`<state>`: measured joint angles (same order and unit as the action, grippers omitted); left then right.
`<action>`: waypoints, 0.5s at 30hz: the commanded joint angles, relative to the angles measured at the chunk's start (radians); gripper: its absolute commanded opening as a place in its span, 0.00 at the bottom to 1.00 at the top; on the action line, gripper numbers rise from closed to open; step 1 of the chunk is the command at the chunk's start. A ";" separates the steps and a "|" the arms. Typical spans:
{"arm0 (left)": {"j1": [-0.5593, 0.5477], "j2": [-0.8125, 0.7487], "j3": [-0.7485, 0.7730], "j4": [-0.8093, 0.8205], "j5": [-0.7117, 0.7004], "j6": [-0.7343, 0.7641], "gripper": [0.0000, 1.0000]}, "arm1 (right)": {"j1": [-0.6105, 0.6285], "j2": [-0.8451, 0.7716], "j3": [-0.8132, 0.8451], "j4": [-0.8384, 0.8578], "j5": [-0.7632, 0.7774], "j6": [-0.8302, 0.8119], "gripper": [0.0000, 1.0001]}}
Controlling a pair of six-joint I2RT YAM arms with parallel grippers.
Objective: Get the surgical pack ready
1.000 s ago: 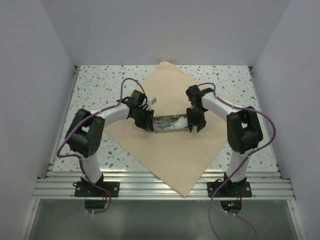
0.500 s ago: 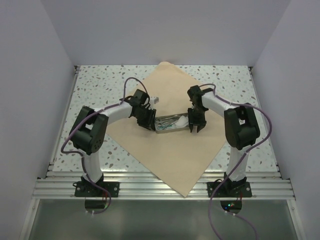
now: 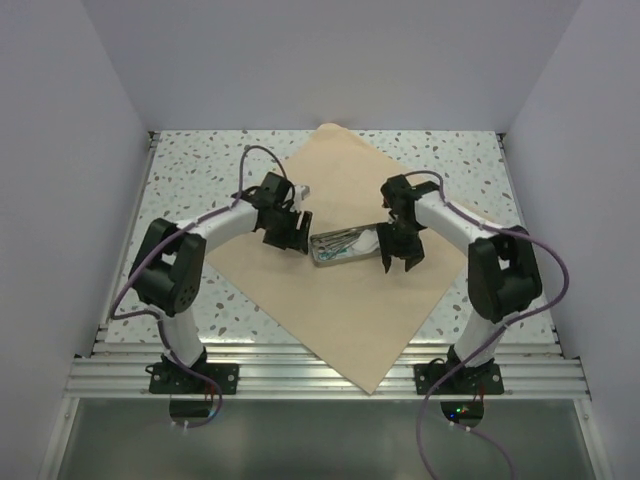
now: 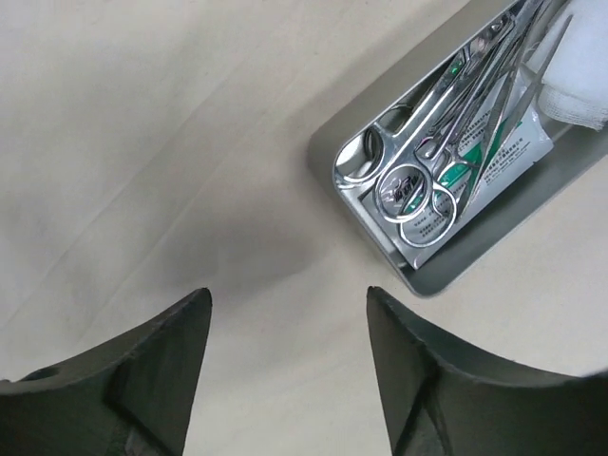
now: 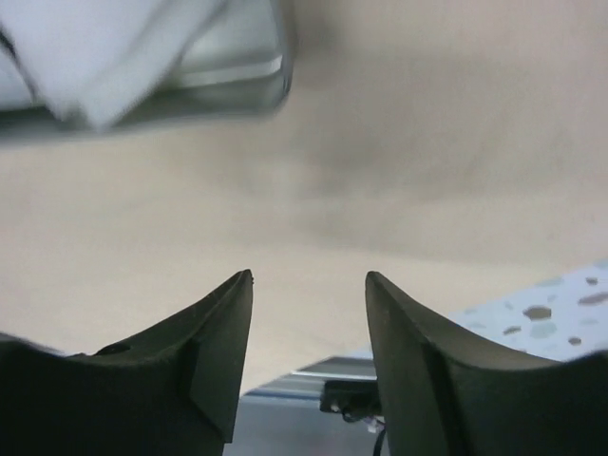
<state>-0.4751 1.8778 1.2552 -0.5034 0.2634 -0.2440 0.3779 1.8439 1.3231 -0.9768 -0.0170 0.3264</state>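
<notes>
- Plainly, the small metal tray (image 3: 322,262) sits near the middle of the tan wrap sheet (image 3: 340,310), which lies cornerwise as a diamond on the speckled table (image 3: 190,170).
- Its long axis runs across the table from one arm to the other, with its right end turned slightly towards the far wall.
- Each hand faces one short end. The left hand (image 3: 297,238) is just beside the left end, and the right hand (image 3: 398,262) is just off the right end and a little nearer the arm bases.
- Neither arm is clearly the nearer one, as the tray lies between them.
- In the left wrist view, the left hand (image 4: 287,299) stands moderately open over bare wrap with nothing in it, apart from the tray (image 4: 513,214), which lies ahead and to its right.
- The scissor-handled instruments (image 4: 418,190) lie along the tray with their ring handles towards this hand, and white gauze (image 4: 579,81) sits at the further end.
- In the right wrist view, the right hand (image 5: 309,277) is likewise parted and empty. A blurred corner of the tray (image 5: 271,90) with gauze in it shows ahead and to its left.
- With the tray loaded, folding the wrap over it looks like the step to come.
- For that, each hand would have to move outward, away from the tray, to the sheet corner on its own side; the near corner points at the bases between the arms.
</notes>
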 commanded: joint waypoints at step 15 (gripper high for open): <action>0.197 -0.358 -0.031 -0.132 -0.035 -0.115 1.00 | 0.673 -0.610 -0.531 0.027 -0.250 0.220 0.59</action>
<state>-0.3004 1.5642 1.1961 -0.6136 0.2100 -0.2909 0.9546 1.2842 0.8387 -1.0248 -0.2173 0.4255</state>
